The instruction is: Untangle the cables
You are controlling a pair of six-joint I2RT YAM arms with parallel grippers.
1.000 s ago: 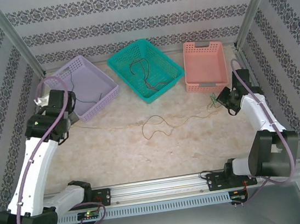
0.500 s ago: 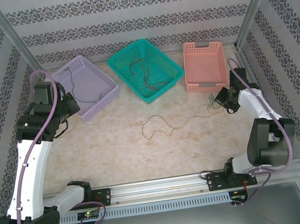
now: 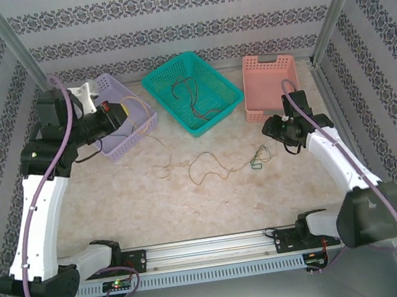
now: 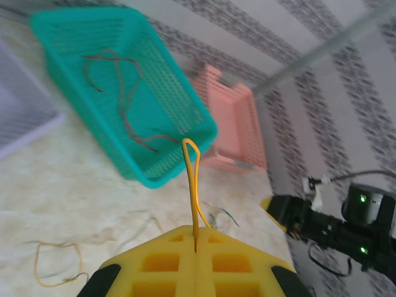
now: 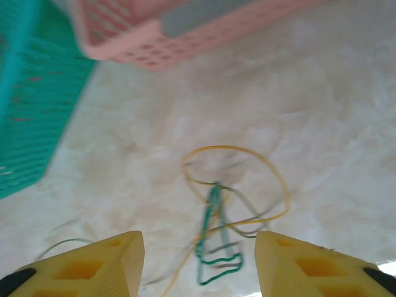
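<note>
Table (image 3: pixel 192 208): marble top, cables (image 3: pixel 204 166) sprawling across its middle.
L gripper (image 4: pixel 195 250): clamping yellow cable (image 4: pixel 193 179), hanging over far-left corner.
Its axis: running left-right toward table centre.
Green cable (image 5: pixel 213 213): lying knotted w/ yellow loop, right of centre.
R gripper (image 5: pixel 198 244): fingers parted, holding nothing, hovering directly above it; nearer arm.

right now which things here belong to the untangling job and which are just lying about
Job: yellow cable, pinched in the shut left gripper; green cable by the open right gripper.
Lying about: red cables, teal basket holding them, pink basket, purple basket.
</note>
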